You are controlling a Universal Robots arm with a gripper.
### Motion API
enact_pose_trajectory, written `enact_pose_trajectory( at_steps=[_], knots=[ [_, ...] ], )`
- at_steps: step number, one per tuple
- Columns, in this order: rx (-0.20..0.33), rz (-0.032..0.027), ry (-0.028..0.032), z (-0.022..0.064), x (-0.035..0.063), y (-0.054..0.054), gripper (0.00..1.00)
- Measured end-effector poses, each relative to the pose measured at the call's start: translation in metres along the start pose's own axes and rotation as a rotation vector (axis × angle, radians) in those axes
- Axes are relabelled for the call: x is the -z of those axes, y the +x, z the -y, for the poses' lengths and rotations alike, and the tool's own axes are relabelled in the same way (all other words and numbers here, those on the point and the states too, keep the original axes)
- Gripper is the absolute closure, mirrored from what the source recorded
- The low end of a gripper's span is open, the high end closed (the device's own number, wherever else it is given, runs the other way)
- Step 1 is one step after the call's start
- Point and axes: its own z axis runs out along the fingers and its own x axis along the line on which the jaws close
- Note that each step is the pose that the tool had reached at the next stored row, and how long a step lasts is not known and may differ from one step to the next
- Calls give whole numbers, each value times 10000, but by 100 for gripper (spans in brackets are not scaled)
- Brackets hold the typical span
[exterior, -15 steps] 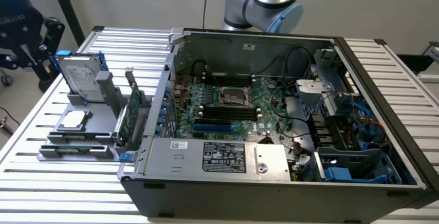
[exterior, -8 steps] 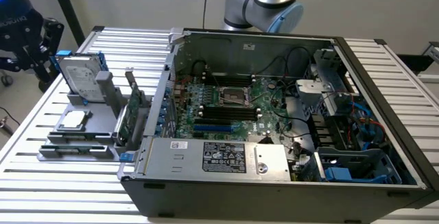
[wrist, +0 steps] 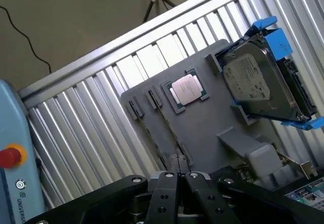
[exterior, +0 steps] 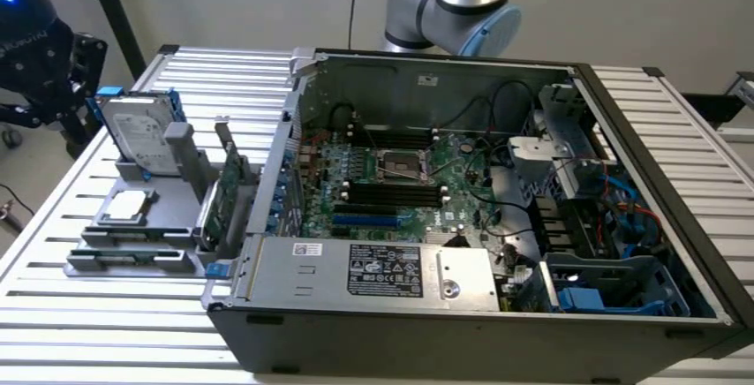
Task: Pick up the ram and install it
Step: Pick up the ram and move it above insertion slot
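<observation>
The ram (wrist: 165,131) stands on edge in the grey parts holder (wrist: 207,133), between two pairs of grey clips, so it reads as a thin dark line. In the exterior view the ram (exterior: 132,240) is a narrow strip across the front of the holder (exterior: 159,191), left of the open computer case (exterior: 471,314). My gripper (wrist: 178,160) hovers above the holder, its black fingertips (wrist: 172,164) touching, with nothing between them, over the near end of the ram. The long black slots (exterior: 389,196) sit mid-motherboard inside the case.
On the holder are a hard drive in a blue bracket (wrist: 258,82), a CPU (wrist: 186,88) and an upright green expansion card (exterior: 229,192). A pendant with a red button (wrist: 9,156) lies beside the slatted table (exterior: 106,323). The arm's joint (exterior: 471,1) rises behind the case.
</observation>
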Motion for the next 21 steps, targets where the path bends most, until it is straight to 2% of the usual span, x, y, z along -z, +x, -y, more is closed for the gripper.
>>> enact_pose_trajectory(
  at_steps=[18,21],
  knots=[
    [3267,-112,40,2,-69,-1,89],
    [3609,-106,89,2,-74,10,89]
  ],
)
